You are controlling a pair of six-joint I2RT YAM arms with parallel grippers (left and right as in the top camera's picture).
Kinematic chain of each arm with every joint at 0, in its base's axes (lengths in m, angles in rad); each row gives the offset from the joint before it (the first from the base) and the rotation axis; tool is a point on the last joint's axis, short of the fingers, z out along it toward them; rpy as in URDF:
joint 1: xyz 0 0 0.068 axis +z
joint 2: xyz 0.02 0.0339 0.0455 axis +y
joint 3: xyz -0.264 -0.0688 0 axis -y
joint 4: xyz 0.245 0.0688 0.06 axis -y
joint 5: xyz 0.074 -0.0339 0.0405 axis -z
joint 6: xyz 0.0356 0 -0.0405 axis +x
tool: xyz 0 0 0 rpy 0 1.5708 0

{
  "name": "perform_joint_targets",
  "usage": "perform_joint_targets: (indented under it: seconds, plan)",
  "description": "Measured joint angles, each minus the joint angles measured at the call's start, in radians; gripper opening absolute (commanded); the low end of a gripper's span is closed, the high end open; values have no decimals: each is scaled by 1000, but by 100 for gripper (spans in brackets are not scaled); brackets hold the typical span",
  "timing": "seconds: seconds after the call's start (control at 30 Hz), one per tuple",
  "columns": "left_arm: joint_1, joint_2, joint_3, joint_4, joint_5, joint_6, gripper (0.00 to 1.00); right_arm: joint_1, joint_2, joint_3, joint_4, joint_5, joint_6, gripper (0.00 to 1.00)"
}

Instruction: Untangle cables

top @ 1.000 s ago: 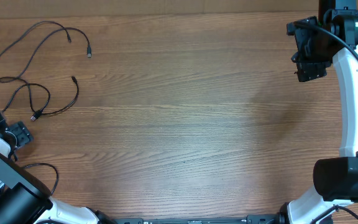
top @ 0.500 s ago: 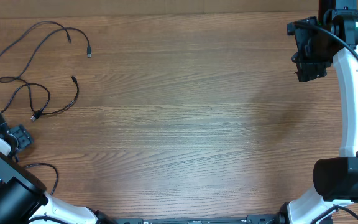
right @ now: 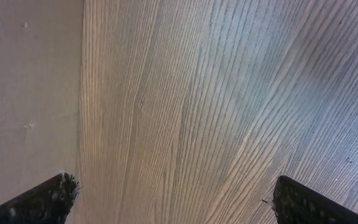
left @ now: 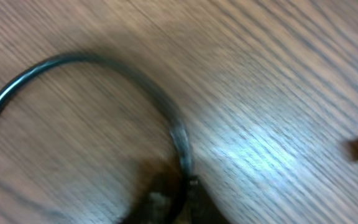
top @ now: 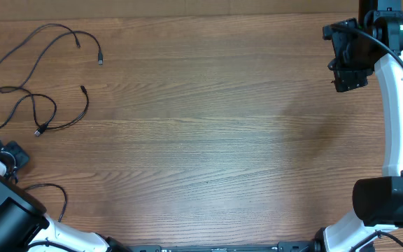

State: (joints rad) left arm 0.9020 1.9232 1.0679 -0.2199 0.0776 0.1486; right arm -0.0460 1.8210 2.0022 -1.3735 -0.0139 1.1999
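The cables (top: 21,89) lie loose in the far-left corner of the desk (top: 208,133). They are thin black strands looping across one another, and several small plug ends point toward the desk's middle. Nearer along the desk's left edge sits the left end effector (top: 9,152), close to the strands' lowest loop. Its wrist view is blurred: one strand (left: 98,60) arcs over the wood grain and runs down into a dark smear at the bottom. I cannot tell whether the fingers are pressed together or pinching that strand. At the desk's far-right corner hangs the right end effector (top: 347,77), spread wide. Its fingers (right: 48,199) sit in opposite lower corners of its wrist view, with desk grain showing between them.
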Motion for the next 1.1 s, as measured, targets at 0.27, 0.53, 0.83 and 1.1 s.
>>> perform_joint_targets:
  seconds: [0.27, 0.53, 0.83, 1.1]
  plan:
    - [62, 2, 5, 0, 2, -185, 9, 0, 0, 0, 0, 0, 0, 100]
    - [82, 4, 35, -56, -7, -274, 77, 0, 0, 0, 1, 0, 0, 100]
    - [83, -8, 107, -247, -13, -364, 100, 0, 0, 0, 0, 0, 0, 100]
    - [81, -153, 138, -365, 243, -429, 100, 0, 0, 0, 1, 0, 0, 100]
